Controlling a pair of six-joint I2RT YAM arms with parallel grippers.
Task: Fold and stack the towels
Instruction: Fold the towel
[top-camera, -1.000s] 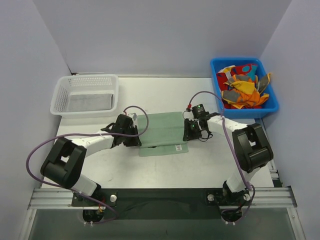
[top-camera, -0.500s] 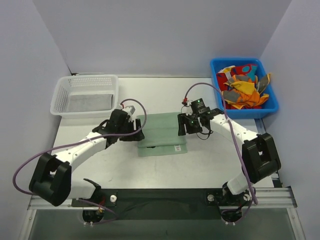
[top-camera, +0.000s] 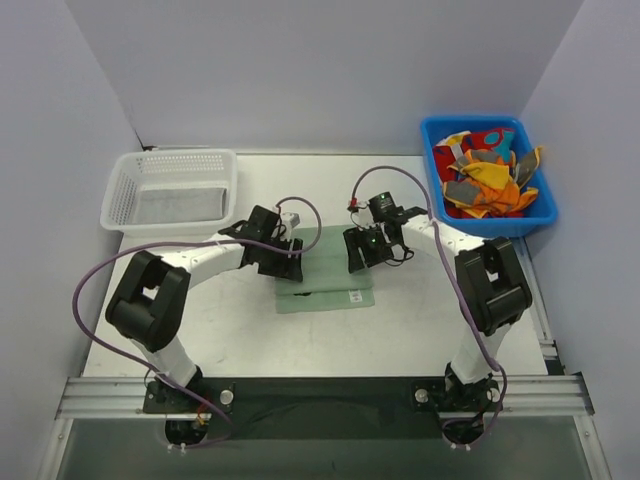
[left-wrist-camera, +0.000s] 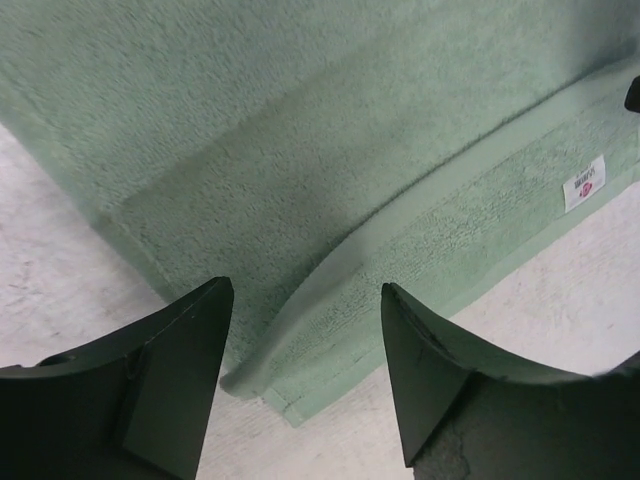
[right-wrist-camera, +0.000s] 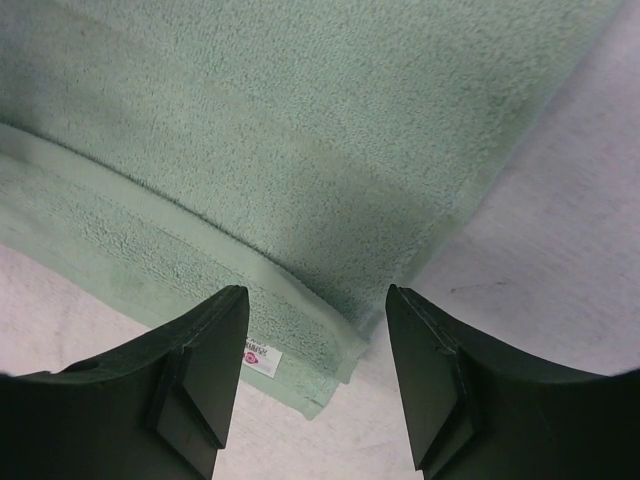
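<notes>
A pale green towel (top-camera: 325, 268) lies folded in the middle of the table, its upper layer set back from the near edge. My left gripper (top-camera: 286, 262) stands open over its left end, nothing between the fingers. In the left wrist view the towel's (left-wrist-camera: 300, 150) near left corner lies below the open left gripper (left-wrist-camera: 305, 340). My right gripper (top-camera: 358, 252) is open over the right end. In the right wrist view the towel's (right-wrist-camera: 300, 130) near right corner and a white label (right-wrist-camera: 258, 358) sit under the open right gripper (right-wrist-camera: 318, 340). A grey towel (top-camera: 180, 205) lies in the basket. Orange and red towels (top-camera: 485, 180) fill the bin.
A white mesh basket (top-camera: 175, 157) stands at the back left of the table. A blue plastic bin (top-camera: 470, 121) stands at the back right. Bare white tabletop (top-camera: 420, 320) shows in front of the green towel. Purple cables loop from both arms.
Both grippers have opened and let go of the green towel. Both have shifted inward over its ends, and the towel now lies flat.
</notes>
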